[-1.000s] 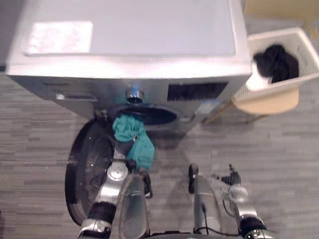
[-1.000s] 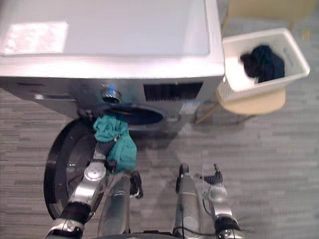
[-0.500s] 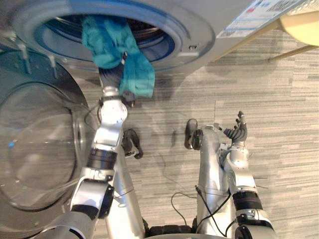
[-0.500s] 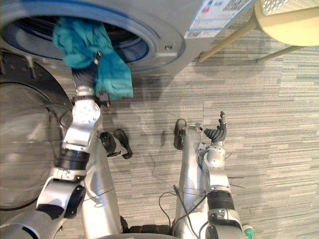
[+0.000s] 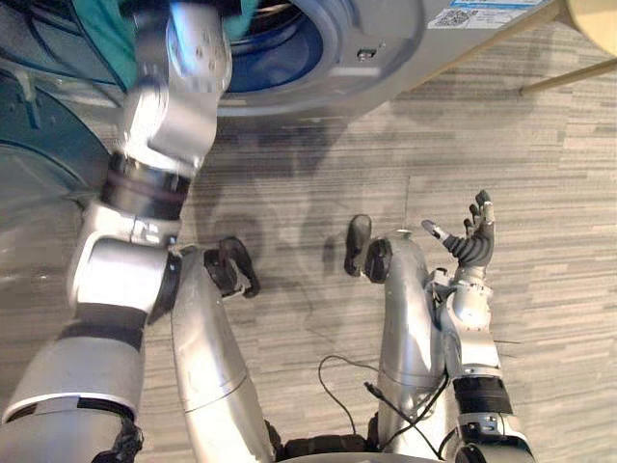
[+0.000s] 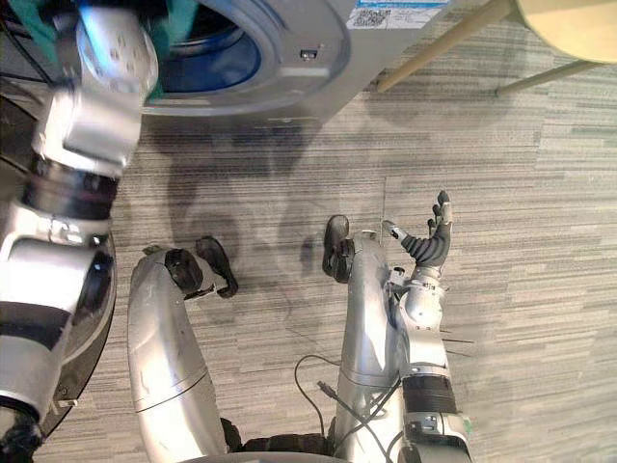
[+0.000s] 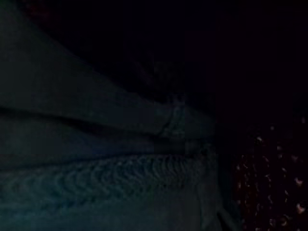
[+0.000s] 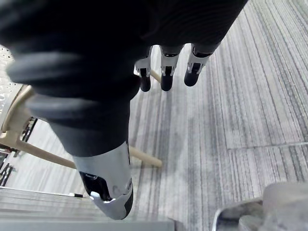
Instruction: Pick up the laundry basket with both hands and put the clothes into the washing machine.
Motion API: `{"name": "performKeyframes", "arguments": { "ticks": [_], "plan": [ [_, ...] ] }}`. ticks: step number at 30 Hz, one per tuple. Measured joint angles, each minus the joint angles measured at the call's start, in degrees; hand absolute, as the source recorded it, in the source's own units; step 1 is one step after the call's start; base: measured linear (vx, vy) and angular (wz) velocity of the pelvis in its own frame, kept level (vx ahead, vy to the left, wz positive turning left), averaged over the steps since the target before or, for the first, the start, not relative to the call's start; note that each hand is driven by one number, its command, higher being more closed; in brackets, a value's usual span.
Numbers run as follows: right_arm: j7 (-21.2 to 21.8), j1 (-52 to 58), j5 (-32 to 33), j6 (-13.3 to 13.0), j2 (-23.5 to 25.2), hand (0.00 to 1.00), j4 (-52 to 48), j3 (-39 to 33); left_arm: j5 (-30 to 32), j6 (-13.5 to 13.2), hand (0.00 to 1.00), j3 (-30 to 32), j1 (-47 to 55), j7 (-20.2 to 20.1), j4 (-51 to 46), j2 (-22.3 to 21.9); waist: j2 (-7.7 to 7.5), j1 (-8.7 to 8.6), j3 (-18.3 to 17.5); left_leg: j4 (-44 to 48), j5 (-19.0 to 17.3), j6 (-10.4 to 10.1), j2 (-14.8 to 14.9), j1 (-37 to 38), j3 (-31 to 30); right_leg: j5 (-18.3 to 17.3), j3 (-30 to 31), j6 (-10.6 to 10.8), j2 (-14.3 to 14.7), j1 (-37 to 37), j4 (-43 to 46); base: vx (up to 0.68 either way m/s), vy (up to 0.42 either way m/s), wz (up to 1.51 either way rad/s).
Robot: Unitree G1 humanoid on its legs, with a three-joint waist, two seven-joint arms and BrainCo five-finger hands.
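Your right hand (image 5: 469, 246) hangs, fingers loosely spread, above striped grey floor (image 5: 549, 145). Teal knit cloth (image 5: 101, 43) lies at the round mouth of the washing machine (image 5: 386, 53). I cannot tell your left hand's grip.

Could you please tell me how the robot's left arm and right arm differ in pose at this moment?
The left arm reaches up into the washing machine's open mouth; the right arm is held low over the floor, apart from the machine. The left arm ends among teal cloth; the right arm ends in the open, empty right hand. Both arms are silver-grey.
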Motion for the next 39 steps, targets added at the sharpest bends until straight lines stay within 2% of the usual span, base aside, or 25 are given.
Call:
{"name": "performKeyframes", "arguments": {
  "ticks": [2,6,11,15,18,21,26,29,31,32,37,39],
  "plan": [
    [0.0,0.1,0.0,-0.2,-0.5,0.00,2.0,0.4,0.3,0.5,0.00,-0.4,-1.7,0.9,2.5,0.1,-0.02,0.10,0.0,-0.4,0.0,0.0,0.8,-0.2,0.5,0.4,-0.1,0.2,0.6,0.0,-1.1,0.04,0.010,-0.18],
    [-0.2,0.7,-0.1,1.2,-0.6,0.00,6.3,0.7,-0.3,1.5,0.00,-0.6,-4.0,1.0,8.3,-0.5,-0.16,-0.29,0.1,-0.9,0.0,0.0,0.8,-0.9,0.6,0.5,-0.1,0.3,0.5,-0.8,-1.6,0.01,0.002,-0.02],
    [0.1,1.0,0.1,2.4,-0.7,0.00,5.1,0.7,-3.7,0.4,0.00,0.6,-3.7,-7.5,14.7,-3.7,-0.70,-0.15,0.4,0.6,0.0,0.1,0.8,-1.5,0.2,0.3,-0.1,0.4,0.4,-1.3,0.2,0.00,-0.007,0.03],
    [1.6,3.1,0.4,3.3,-0.6,0.00,1.4,0.6,-6.6,-1.2,0.00,3.9,0.4,-13.1,14.9,-5.4,-0.71,-0.04,0.4,3.0,-0.4,0.5,0.8,-1.5,-0.5,-0.3,0.2,0.5,0.1,-1.1,2.9,-0.02,-0.017,0.09],
    [2.7,4.0,0.4,3.7,-0.7,0.00,0.9,0.5,-7.6,-1.5,0.00,5.2,3.1,-15.0,14.9,-5.9,-0.79,-0.02,0.3,3.4,-0.3,0.5,0.7,-0.7,-1.0,-0.8,0.0,0.5,-0.4,0.0,3.7,-0.05,-0.035,0.15],
    [3.3,5.1,0.4,4.7,-0.8,0.00,0.7,0.5,-9.4,-1.8,0.00,8.1,7.0,-15.1,12.3,-5.9,-0.84,0.17,0.3,2.7,-0.1,0.1,0.5,1.4,-1.1,-1.1,-0.1,0.2,-0.8,2.1,3.7,-0.04,-0.052,0.16],
    [3.7,7.1,0.3,6.1,0.1,0.00,-1.5,-0.2,-14.4,-3.2,0.00,13.6,19.1,-14.7,-1.2,-6.1,-0.89,0.82,0.1,0.6,0.5,-0.7,-0.4,6.8,-1.7,-2.6,-1.5,-1.3,-2.0,7.8,3.5,0.02,-0.065,0.20],
    [3.9,7.6,0.2,7.5,1.8,0.00,-2.1,0.0,-18.5,-4.0,0.00,16.5,28.1,-14.6,-7.3,-8.7,-0.90,1.82,0.0,-1.8,1.0,-1.7,-1.3,11.8,-2.3,-4.1,-2.7,-2.0,-2.7,13.0,2.6,0.05,-0.082,0.26],
    [3.9,8.1,-0.2,8.4,2.4,0.00,-2.1,-0.1,-20.5,-4.8,0.00,18.2,36.0,-14.7,-10.8,-10.6,-0.98,2.51,-2.6,-3.8,1.4,-2.4,-1.7,13.4,-2.4,-4.6,-3.6,-2.5,-3.3,14.7,1.5,0.05,-0.100,0.23],
    [3.9,8.8,-0.7,8.9,2.3,0.00,-2.1,-0.2,-21.7,-5.2,0.00,18.8,41.3,-14.7,-12.5,-12.6,-1.05,2.84,-4.9,-5.1,1.8,-2.9,-2.3,14.1,-2.4,-4.9,-3.7,-2.6,-3.5,15.2,0.9,0.08,-0.118,0.22],
    [4.3,9.6,-1.7,11.2,2.6,0.00,-2.1,-0.4,-26.9,-5.7,0.00,22.1,61.1,-15.8,-15.1,-21.8,-0.89,4.13,-6.3,-11.6,2.8,-4.3,-2.5,23.1,-2.3,-5.7,-6.1,-2.8,-3.5,24.8,-4.4,0.06,-0.091,0.16],
    [5.2,11.6,-1.7,11.6,3.1,0.00,-1.5,-0.5,-29.2,-5.8,0.00,22.0,70.7,-17.5,-15.1,-25.9,-0.82,4.99,-8.3,-16.9,4.0,-4.9,-3.2,28.5,-1.8,-5.6,-7.2,-2.8,-3.5,30.2,-8.8,0.09,-0.078,0.18]
  ]
}}
